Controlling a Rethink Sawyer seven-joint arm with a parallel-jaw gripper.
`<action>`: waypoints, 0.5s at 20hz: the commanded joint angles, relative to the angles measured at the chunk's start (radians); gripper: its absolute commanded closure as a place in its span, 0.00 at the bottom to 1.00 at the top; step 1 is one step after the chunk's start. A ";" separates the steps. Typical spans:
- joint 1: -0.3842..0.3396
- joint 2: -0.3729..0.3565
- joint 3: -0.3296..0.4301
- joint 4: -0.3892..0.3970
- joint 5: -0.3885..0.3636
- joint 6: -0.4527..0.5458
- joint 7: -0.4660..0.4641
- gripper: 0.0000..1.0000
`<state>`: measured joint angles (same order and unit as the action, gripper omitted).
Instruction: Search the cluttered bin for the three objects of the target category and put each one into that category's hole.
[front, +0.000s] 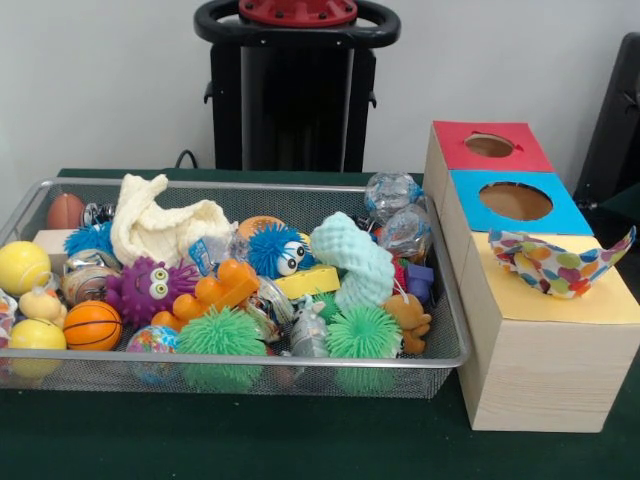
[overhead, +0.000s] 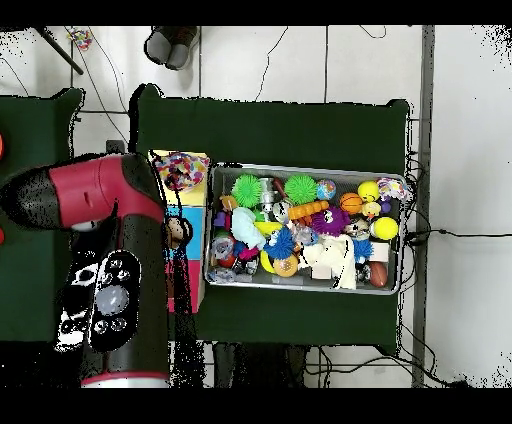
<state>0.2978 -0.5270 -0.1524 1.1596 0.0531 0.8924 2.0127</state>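
Green felt table bears wire-mesh bin, wooden box; hand unseen

From above we see our red and black arm folded back beside the worktop, its upper link running up from the base and bending at a red elbow toward the left. Our claw does not show in either view.

Red, blue, yellow box tops — polka-dot cloth
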 joint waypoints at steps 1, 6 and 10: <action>-0.072 0.205 0.107 -0.398 -0.037 0.213 -0.041 1.00; -0.109 0.312 0.110 -0.616 -0.038 0.336 -0.050 1.00; -0.153 0.418 0.107 -0.781 -0.032 0.380 -0.057 1.00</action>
<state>0.2135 -0.2826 -0.1336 0.6814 0.0498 1.1007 2.0127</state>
